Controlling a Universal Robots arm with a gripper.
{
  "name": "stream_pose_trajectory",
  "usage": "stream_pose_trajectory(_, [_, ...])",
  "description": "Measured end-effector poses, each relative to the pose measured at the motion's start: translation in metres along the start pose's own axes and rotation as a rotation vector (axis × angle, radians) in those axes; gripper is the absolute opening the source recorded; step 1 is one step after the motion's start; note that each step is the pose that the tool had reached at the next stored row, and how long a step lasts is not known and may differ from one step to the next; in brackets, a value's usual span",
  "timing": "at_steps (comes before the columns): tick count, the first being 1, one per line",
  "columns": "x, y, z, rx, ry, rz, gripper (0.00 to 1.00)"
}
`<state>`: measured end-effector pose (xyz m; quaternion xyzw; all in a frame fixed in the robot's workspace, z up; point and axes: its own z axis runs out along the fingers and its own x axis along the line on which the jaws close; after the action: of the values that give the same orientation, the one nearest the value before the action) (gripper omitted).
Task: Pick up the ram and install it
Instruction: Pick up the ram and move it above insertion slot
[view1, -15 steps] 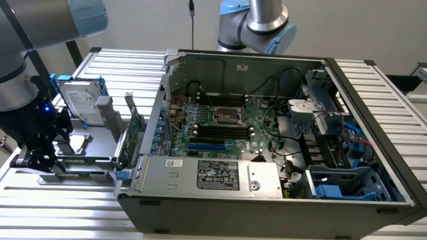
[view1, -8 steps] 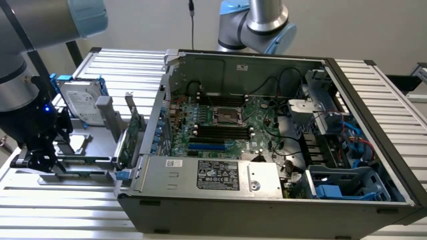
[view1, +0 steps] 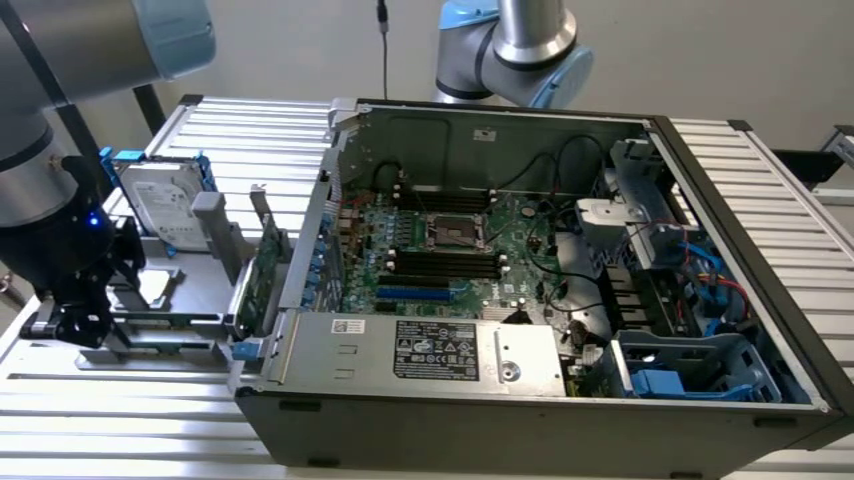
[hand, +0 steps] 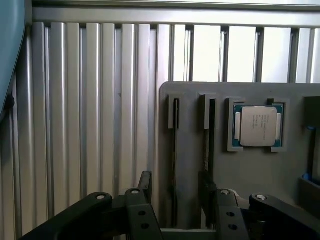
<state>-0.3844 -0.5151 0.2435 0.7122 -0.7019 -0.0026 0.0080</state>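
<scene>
This looks like a robotics lab bench set up for computer assembly. A slatted aluminium-profile table (view1: 240, 130) fills the lower frame of the exterior view and carries an open desktop computer case (view1: 534, 430) with its motherboard (view1: 441, 240) bared. At the left a grey fixture tray (view1: 200, 300) holds loose parts: a hard drive (view1: 160, 205) and a processor chip (hand: 257, 126). Silver and pale-blue robot arm joints (view1: 514, 50) stand at top centre before a plain wall (view1: 294, 50).
</scene>
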Motion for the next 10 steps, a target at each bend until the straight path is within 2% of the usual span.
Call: stream_pose_trajectory(10, [0.002,-0.0002,0.0159,0.0001,0.0000,0.000,0.50])
